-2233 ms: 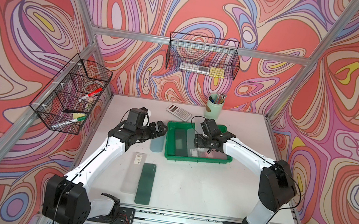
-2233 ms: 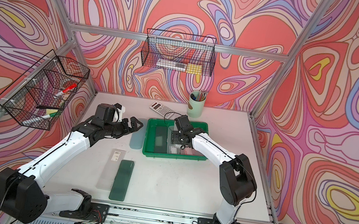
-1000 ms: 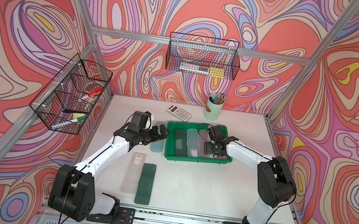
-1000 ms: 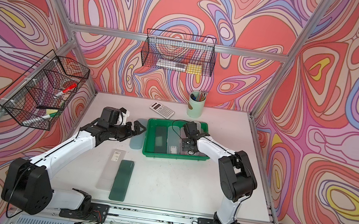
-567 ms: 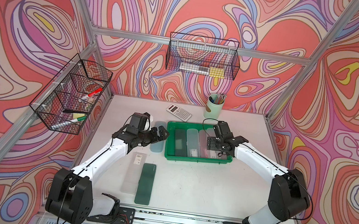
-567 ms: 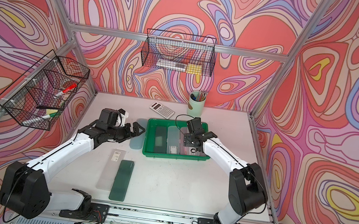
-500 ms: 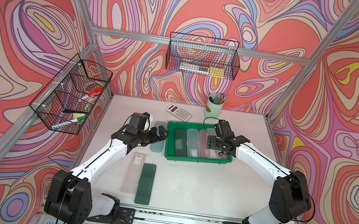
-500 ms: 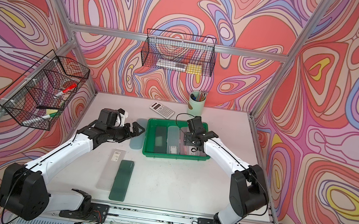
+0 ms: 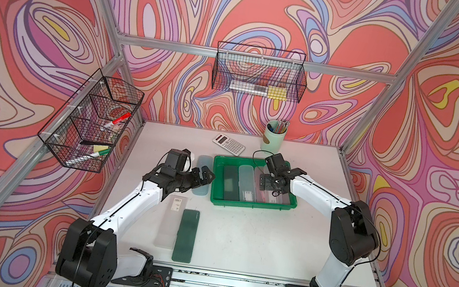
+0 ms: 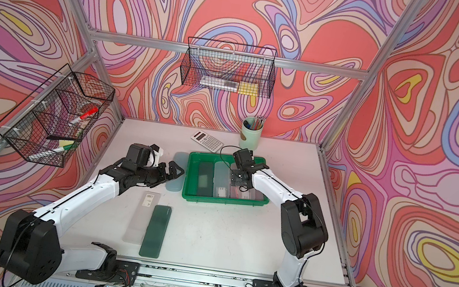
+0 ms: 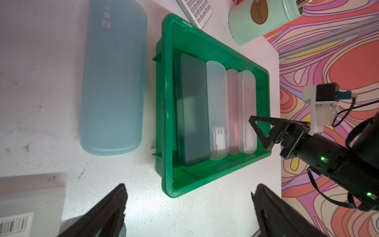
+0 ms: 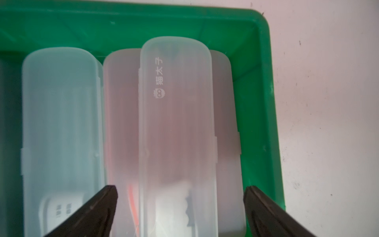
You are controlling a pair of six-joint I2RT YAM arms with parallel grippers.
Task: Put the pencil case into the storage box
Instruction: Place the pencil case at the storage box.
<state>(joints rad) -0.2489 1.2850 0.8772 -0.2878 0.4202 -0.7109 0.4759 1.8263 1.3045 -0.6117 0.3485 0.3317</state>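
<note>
Toward 1 o'clock of the table's middle sits the storage box (image 9: 252, 207), with a calculator (image 9: 228, 144) near its 11 o'clock corner and a pen cup (image 9: 275, 135) at its 12 o'clock. A blue case (image 9: 204, 161) lies just beside the box at 9 o'clock, parallel to its short wall. The left gripper (image 9: 204, 177) hovers over that case, jaws spread wide and empty. Near the table's 7 o'clock a dark green case (image 9: 186, 235) and a frosted barcoded case (image 9: 168, 224) lie side by side. Inside the box, from 9 toward 3 o'clock, lie a dark case (image 11: 193, 123), a clear case (image 12: 59, 123) and a pink case (image 12: 121, 123). The pencil case (image 12: 176, 112) rests on top of the pink one, on the box's 3 o'clock side. Its long axis runs 12 to 6, with the printed end toward 12. The right gripper (image 12: 180, 190) hangs above its 6 o'clock half, jaws fully apart, straddling it without touching and holding nothing.
</note>
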